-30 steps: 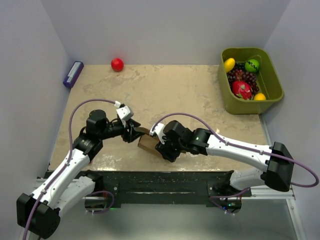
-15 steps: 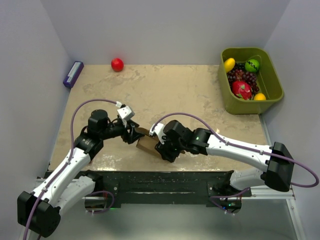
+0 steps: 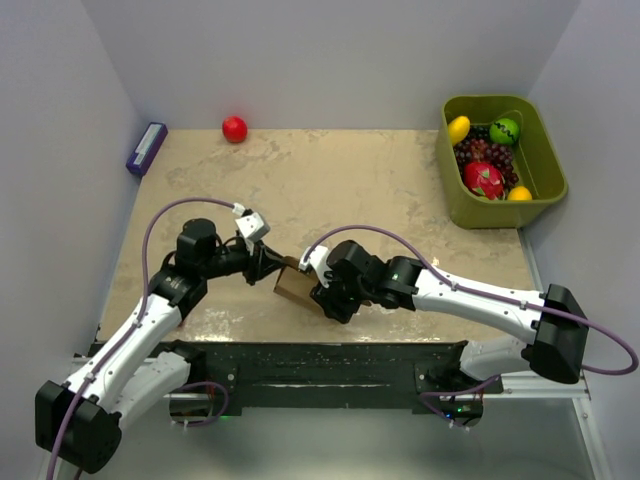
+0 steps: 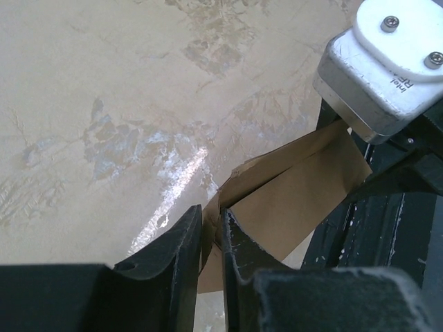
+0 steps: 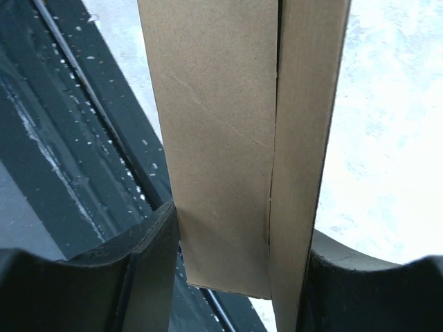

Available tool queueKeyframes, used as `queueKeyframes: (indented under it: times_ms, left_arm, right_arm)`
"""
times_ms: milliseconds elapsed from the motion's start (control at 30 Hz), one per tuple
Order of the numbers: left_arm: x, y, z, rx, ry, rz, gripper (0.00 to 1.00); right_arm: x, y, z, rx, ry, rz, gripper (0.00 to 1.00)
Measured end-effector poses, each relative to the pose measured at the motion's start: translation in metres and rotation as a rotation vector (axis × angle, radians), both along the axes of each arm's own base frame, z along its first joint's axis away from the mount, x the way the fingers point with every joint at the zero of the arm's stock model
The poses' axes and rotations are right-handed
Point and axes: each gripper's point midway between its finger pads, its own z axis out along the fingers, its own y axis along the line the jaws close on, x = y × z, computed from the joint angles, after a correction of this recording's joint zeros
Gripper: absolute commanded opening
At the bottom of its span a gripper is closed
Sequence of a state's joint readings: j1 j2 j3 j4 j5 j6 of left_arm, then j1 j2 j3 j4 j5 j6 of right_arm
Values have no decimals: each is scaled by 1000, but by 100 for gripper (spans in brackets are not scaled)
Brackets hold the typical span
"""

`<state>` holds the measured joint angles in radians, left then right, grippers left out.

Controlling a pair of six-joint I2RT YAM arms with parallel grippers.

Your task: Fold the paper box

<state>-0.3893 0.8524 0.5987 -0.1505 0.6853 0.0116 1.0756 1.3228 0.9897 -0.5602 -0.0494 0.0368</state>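
Note:
The paper box (image 3: 292,284) is plain brown cardboard, partly folded, held between both grippers near the table's front edge. My left gripper (image 3: 272,270) is shut on a thin flap of the box (image 4: 291,194) at its left end; its fingers (image 4: 176,252) pinch the cardboard edge. My right gripper (image 3: 322,292) is shut across the box body (image 5: 221,138), one finger on each side. The box's two panels meet at a crease in the right wrist view. The far side of the box is hidden by the right gripper.
A green bin (image 3: 540,190) with fruit stands at the back right. A red ball (image 3: 234,128) lies at the back edge. A small purple box (image 3: 146,148) lies at the back left. The black front rail (image 3: 320,362) runs just below the grippers.
My left gripper has closed and is now pinching the flap. The right gripper and box have barely moved.

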Motion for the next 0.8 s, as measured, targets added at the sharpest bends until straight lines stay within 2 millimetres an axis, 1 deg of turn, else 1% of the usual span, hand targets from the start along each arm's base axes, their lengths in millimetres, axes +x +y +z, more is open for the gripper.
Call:
queueKeyframes:
  times_ms: [33,133,233,333,500,567,800]
  left_arm:
    - [0,0,-1,0,9,1,15]
    - [4,-2,-6,2,46,9,13]
    - [7,-1,-14,11,90,38,13]
    - [8,-1,-15,8,115,66,13]
    - [14,2,-17,-2,152,140,12]
    - [16,4,-20,-6,169,167,10]
    - [21,6,-25,-26,220,239,9]
  right_arm:
    - [1,-1,0,-4,-6,-5,34]
    - [5,-3,-5,-30,-19,-23,34]
    - [10,-4,-17,-72,-26,-38,33]
    - [15,-1,-27,-96,-31,-46,33]
    - [21,3,-27,-105,-41,-64,33]
    - [21,4,-28,-106,-41,-65,32]
    - [23,6,-28,-109,-37,-78,32]
